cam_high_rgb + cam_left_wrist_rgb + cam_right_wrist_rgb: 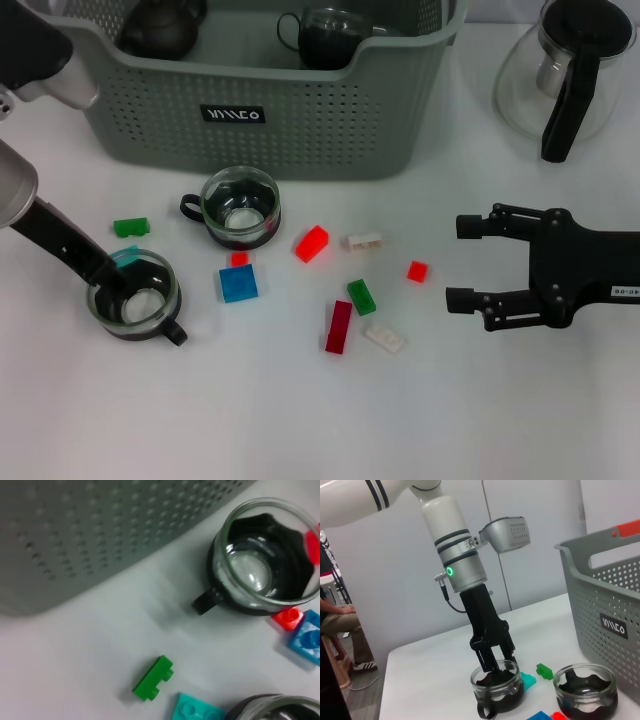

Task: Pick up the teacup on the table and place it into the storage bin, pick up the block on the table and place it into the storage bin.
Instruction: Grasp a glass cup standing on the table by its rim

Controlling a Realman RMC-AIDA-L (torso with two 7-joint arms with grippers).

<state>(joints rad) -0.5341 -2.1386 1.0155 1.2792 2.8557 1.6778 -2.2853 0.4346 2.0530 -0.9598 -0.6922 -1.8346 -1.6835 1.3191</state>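
While right claw (462, 262) idles — left claw (112, 283) grips teacup (135, 296).

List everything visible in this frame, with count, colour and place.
Bin: one, grey-green, far side of table; holds a dark pot and a dark cup.
Glass teapot: one, clear with black handle, right of bin.
Teacups: two, glass with black base; one before the bin, one at the left.
Blocks: ten; four red, two green, two white, one blue, one teal; scattered before the bin.
Left tool: black, at the left teacup's rim.
Right tool: black, open, over the table at right.
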